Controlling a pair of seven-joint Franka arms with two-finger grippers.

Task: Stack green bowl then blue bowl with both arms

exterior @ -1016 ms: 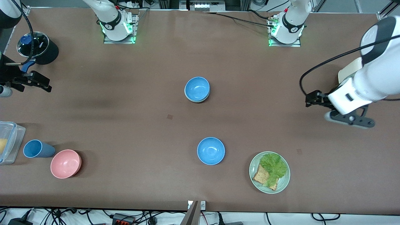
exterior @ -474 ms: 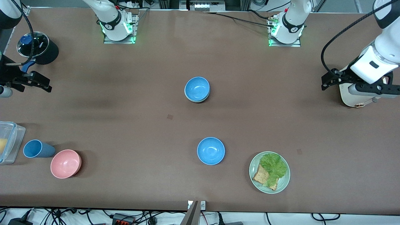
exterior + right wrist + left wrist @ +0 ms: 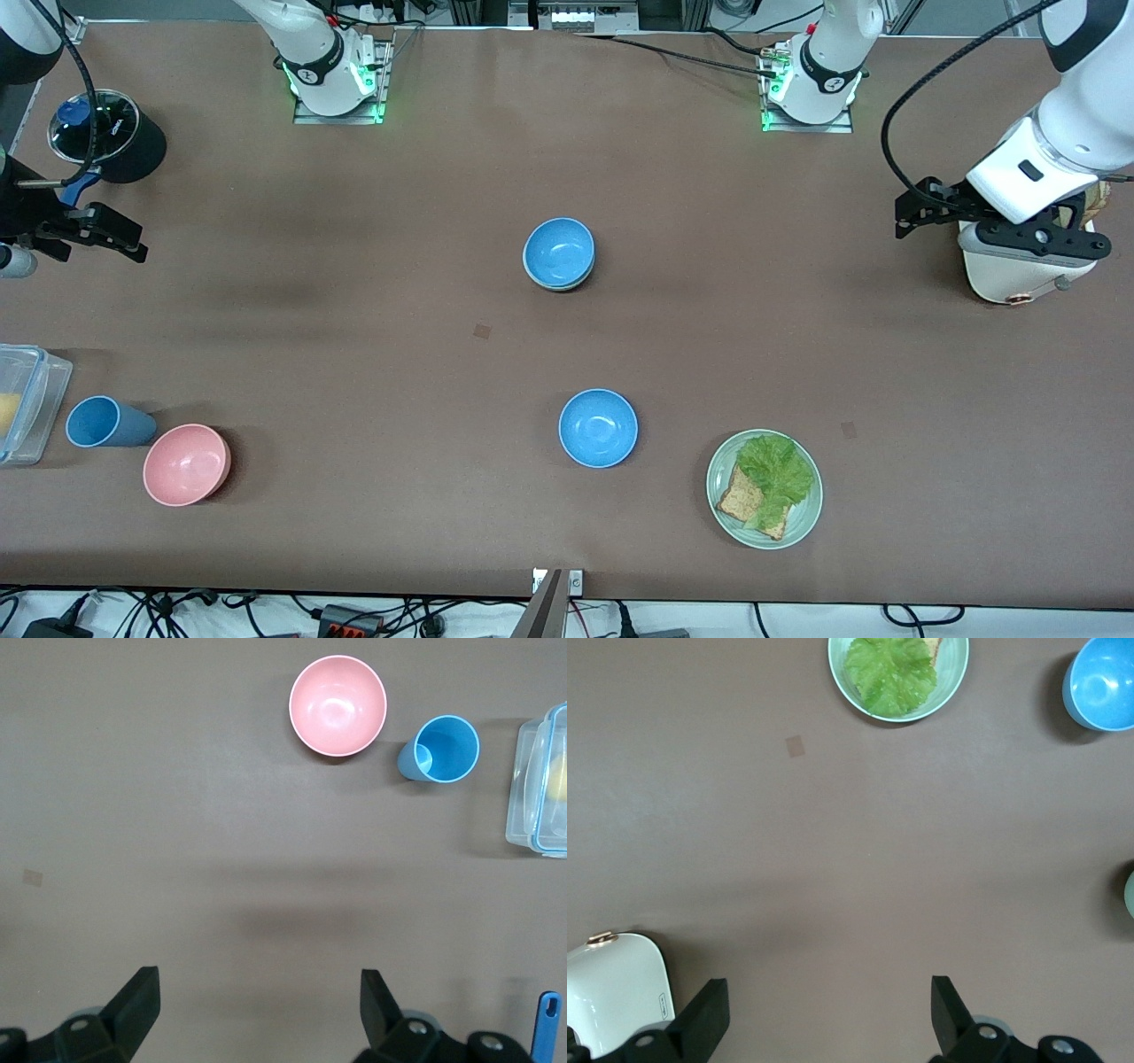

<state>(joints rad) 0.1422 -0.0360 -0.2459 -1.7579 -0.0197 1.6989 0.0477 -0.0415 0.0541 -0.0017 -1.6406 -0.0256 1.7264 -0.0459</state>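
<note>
Up front you see a blue bowl [image 3: 559, 252] nested in the green bowl [image 3: 562, 285] mid-worktop. Your left hand [image 3: 824, 1019] hangs spread by the left arm's end edge; your right hand [image 3: 257, 1010], spread too, by the right arm's end.

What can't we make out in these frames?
- Green bowl: front view shows only a pale sliver of rim under the blue bowl stacked in it; left wrist view cuts it at the edge.
- Clear box: cut off by the frame edge in front and right wrist views; yellow contents unidentifiable.
- Right gripper: arm mostly out of frame in front view.
- Left gripper: open, over the table by a white appliance, which it partly hides in front view.
</note>
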